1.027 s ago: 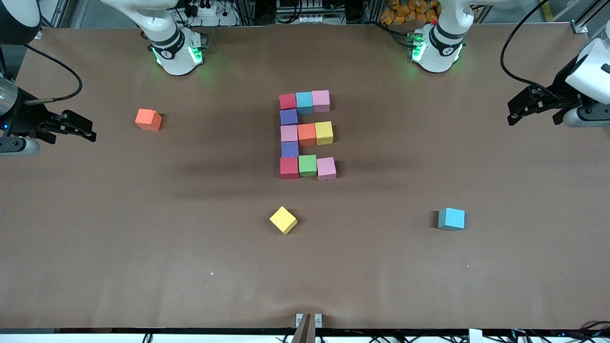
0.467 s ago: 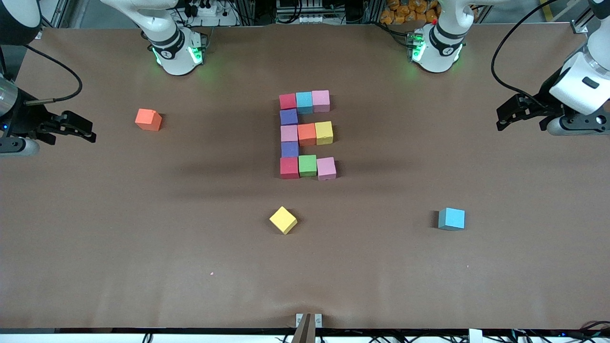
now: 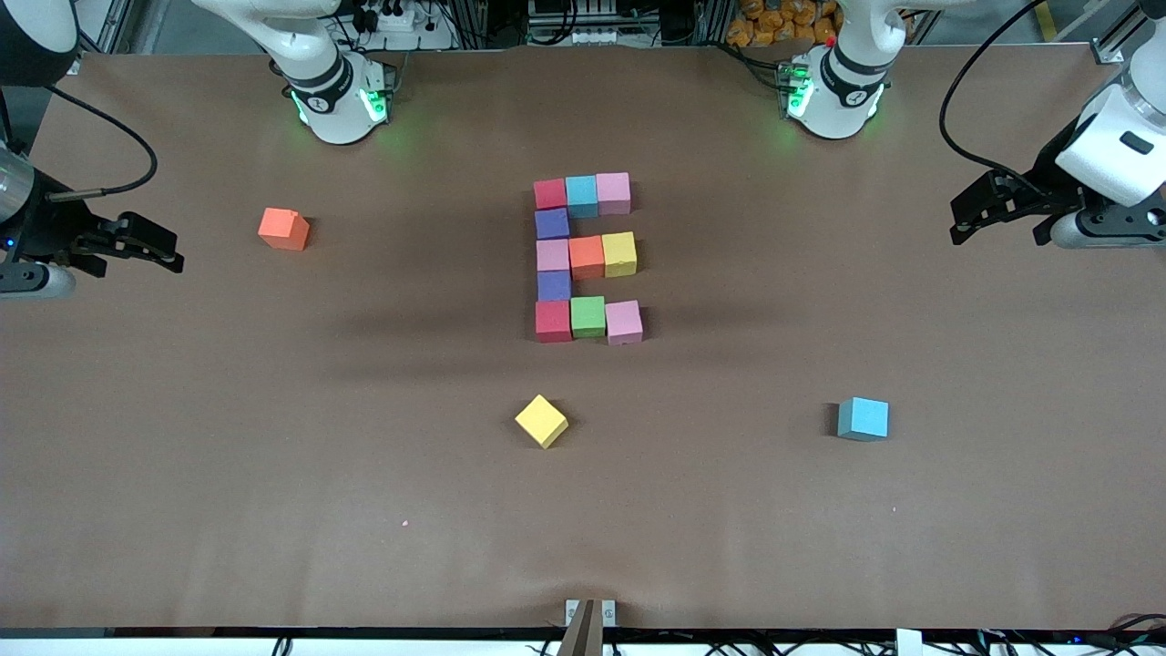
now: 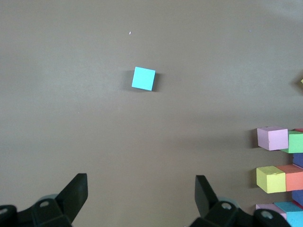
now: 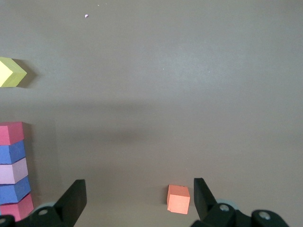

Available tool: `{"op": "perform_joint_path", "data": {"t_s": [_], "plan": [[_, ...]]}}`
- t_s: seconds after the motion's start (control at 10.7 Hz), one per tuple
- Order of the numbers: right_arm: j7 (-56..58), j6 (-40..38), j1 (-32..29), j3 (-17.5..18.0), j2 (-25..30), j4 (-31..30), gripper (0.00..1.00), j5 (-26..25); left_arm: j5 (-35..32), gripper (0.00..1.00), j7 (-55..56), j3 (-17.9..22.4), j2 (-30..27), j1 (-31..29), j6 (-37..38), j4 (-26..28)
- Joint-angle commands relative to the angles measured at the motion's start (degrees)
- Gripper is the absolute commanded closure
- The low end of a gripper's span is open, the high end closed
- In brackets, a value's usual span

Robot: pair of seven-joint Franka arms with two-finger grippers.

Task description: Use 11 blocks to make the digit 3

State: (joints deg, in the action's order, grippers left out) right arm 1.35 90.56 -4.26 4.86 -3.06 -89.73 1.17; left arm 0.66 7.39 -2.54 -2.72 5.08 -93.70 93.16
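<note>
Digit 3 of eleven blocks sits mid-table, looks done. Left gripper open, empty, at its table edge; right gripper likewise. Spare teal block lies nearest the left.

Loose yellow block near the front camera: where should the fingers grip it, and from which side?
Come straight down on the loose yellow block and close on two opposite flat side faces. It sits turned corner-on to the digit 3, so rotate the wrist to match its faces. It stands alone, leaving room for the fingers on every side.
</note>
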Motion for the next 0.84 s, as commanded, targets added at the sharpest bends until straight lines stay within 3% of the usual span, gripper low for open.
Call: {"op": "perform_joint_path", "data": {"t_s": [0.0, 0.75], "plan": [[-0.21, 0.32, -0.75, 0.67, 0.16, -0.18, 0.00, 0.23, 1.18, 0.00, -0.27, 0.26, -0.71, -0.16, 0.62, 0.00], [-0.21, 0.41, -0.83, 0.67, 0.16, -0.18, 0.00, 0.23, 1.10, 0.00, -0.18, 0.34, -0.71, -0.16, 1.06, 0.00]]}}
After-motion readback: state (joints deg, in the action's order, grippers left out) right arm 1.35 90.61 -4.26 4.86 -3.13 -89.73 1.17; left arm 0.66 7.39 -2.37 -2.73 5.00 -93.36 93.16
